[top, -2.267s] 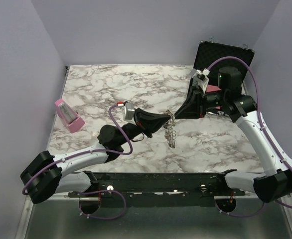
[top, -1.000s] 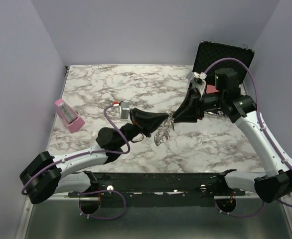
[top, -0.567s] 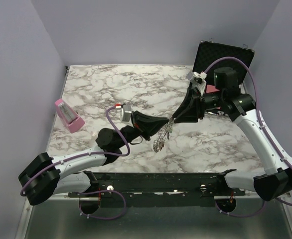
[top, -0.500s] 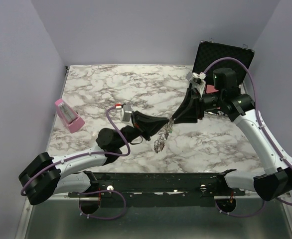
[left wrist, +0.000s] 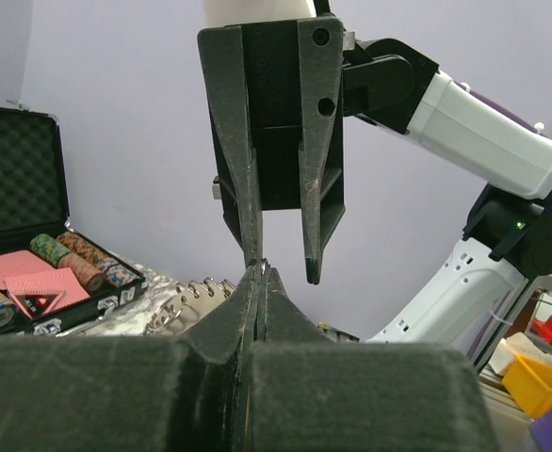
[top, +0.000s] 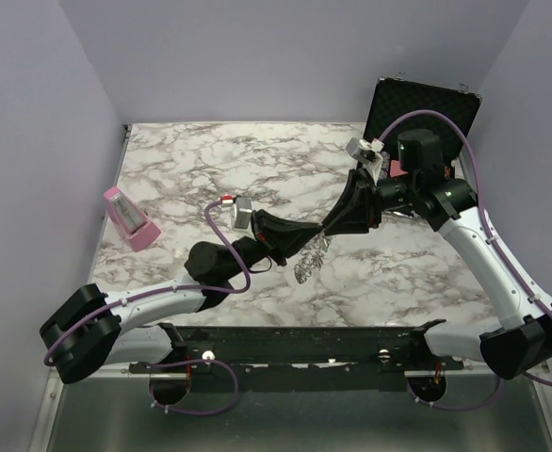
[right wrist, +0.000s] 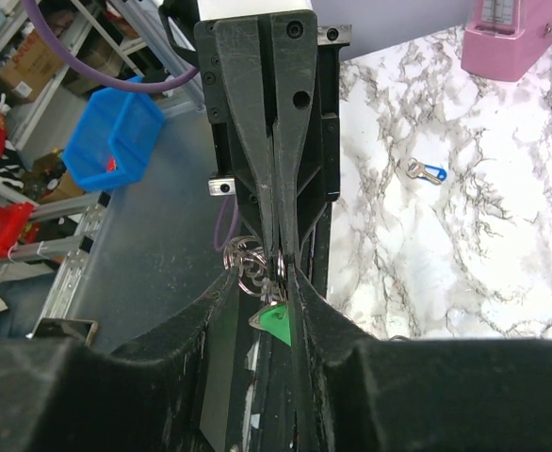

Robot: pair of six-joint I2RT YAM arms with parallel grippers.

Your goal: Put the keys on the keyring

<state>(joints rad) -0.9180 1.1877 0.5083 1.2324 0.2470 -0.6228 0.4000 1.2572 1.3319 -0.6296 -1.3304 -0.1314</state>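
Thin silvery keyring (right wrist: 248, 264), coiled wire loops, pinched by the left hand (right wrist: 278, 247); green-headed key (right wrist: 276, 325) dangles by the right hand (right wrist: 262, 311)'s open jaws.

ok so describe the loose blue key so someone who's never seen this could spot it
In the right wrist view, start at the pink metronome at the top right corner of the marble table. Go down and left from it across bare marble to the blue key, lying flat by itself. It has a blue plastic head, unlike the green-headed key held between the end effectors.
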